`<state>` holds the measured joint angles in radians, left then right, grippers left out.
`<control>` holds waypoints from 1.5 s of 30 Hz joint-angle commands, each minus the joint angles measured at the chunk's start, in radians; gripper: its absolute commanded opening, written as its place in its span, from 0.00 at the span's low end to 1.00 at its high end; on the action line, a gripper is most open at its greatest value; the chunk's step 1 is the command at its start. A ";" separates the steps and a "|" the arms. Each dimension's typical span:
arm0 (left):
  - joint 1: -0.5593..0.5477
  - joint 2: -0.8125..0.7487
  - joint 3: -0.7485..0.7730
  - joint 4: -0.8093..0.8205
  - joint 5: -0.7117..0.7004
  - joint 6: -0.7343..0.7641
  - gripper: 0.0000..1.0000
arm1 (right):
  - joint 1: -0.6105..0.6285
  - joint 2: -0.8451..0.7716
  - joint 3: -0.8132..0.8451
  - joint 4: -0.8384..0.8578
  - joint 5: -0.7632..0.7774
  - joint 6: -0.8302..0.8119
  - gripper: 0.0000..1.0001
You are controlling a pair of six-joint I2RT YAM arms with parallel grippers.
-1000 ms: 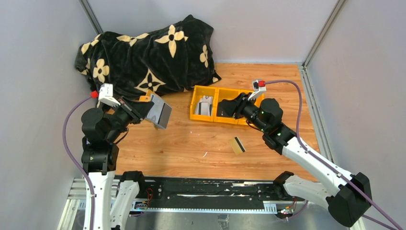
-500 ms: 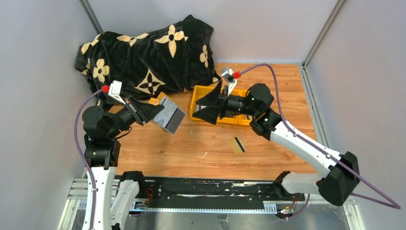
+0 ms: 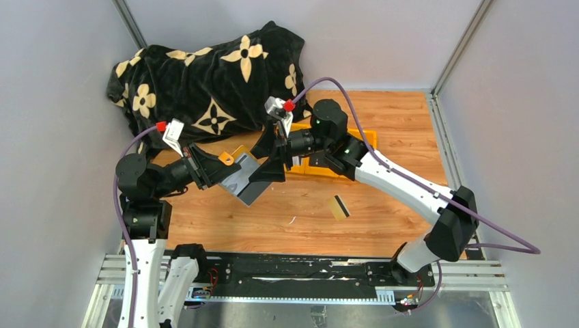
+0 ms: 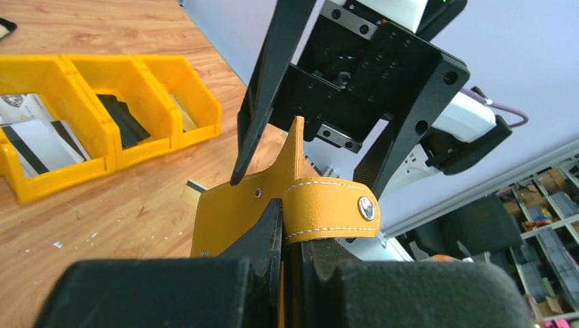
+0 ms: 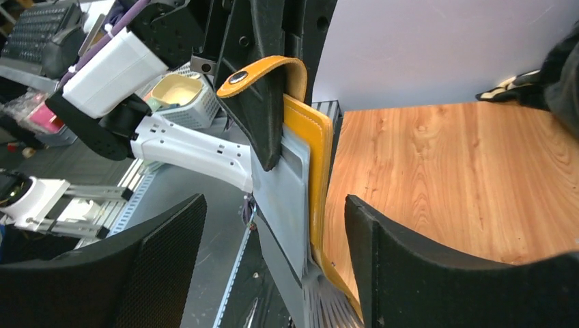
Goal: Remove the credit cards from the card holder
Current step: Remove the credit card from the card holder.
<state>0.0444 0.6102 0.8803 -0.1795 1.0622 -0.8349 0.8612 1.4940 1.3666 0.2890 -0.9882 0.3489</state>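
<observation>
Now a handover to the right fingers is under way: the left fingers [image 3: 214,170] are clamped tight on the strap end of the mustard-tan folding card holder [image 3: 243,180], holding it up off the wooden counter [image 3: 293,205] with its grey inner pockets turned toward the other arm. The right fingers [image 3: 267,161] stand wide, one on each side of the holder's free edge and, as far as the right wrist view shows, not touching it. No card edge can be made out in the pockets from these views.

The next move probably calls for the right fingers to slide in, close on the holder itself, then hold it while the left fingers let go and regrip.

A tan-gold plastic card with a black stripe [image 3: 339,206] lies on the counter near the arms. Behind the right arm, the yellow three-compartment plastic bin [image 4: 147,140] holds pale striped cards [image 4: 34,137] in one compartment and a black folded item [image 4: 123,119] in the middle. A black blanket with cream flowers [image 3: 212,75] is heaped at the back left, apart from the work. The dangling strap and floppy flap look like the main nuisances.
</observation>
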 commanded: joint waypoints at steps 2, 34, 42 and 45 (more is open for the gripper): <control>0.002 -0.015 0.024 0.039 0.069 0.017 0.00 | 0.032 0.031 0.080 -0.078 -0.114 -0.043 0.72; 0.000 -0.100 -0.073 0.175 -0.093 -0.129 0.53 | 0.024 -0.076 -0.282 0.843 0.410 0.664 0.00; -0.001 -0.083 -0.059 0.146 -0.119 -0.092 0.05 | 0.026 -0.072 -0.217 0.636 0.178 0.552 0.20; -0.001 -0.070 -0.046 0.097 -0.074 -0.035 0.01 | 0.025 -0.052 -0.116 0.407 -0.005 0.404 0.37</control>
<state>0.0433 0.5140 0.8070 -0.0338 0.9802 -0.9367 0.8688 1.4513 1.1240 0.8986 -0.7319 0.9203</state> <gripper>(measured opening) 0.079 0.297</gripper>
